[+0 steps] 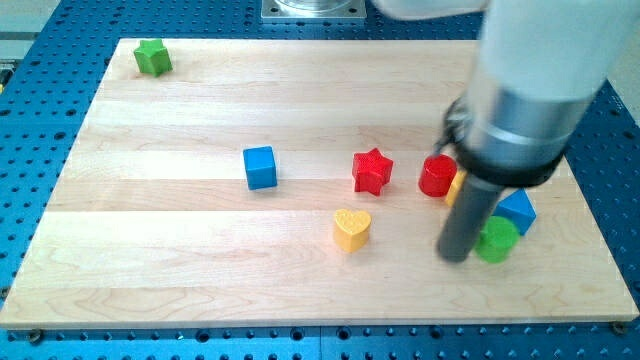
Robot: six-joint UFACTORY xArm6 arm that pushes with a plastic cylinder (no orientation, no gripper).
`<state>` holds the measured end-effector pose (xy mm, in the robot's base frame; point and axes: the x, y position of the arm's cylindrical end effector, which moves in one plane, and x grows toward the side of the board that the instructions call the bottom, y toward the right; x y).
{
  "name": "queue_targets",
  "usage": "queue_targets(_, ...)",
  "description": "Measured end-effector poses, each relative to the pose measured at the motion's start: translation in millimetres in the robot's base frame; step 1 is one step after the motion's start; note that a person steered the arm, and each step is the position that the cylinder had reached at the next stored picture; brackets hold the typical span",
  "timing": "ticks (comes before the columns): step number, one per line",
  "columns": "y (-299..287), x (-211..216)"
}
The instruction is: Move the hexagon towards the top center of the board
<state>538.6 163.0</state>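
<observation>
- My tip point(456, 256) is bare, holding nothing, touching the green block's point(497, 241) left side.
- Blue block point(518, 209) sits just above it.
- Red cylinder point(436, 176) is nearby.

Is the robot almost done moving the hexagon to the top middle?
Not yet. Nothing looks done: the yellow hexagon block sits right of centre, far below the wooden board's top middle. In hand: my tip rests lower down, touching the green round block. Left: get below the hexagon and push it up-left.

You are seeing the arm point(530, 60) covering most of a yellow block point(454, 188), partly hiding the blue block point(519, 208), running off the far edge.
</observation>
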Motion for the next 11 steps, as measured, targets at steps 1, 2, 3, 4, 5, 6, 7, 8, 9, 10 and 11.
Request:
queue_targets(1,33.4,-51.7)
queue_targets(2,18.2,-102.2)
queue_targets(3,-34.4,-146.1)
queue_targets(4,-89.0,-155.5)
queue_targets(5,-90.4,-122.2)
queue_targets(6,-118.6,-134.0)
queue_targets(7,-119.8,-180.0)
queue_targets(8,-141.1,-162.5)
queue_targets(9,-180.2,-145.0)
queue_targets(10,-173.1,-182.5)
queue_targets(11,-154.7,-221.9)
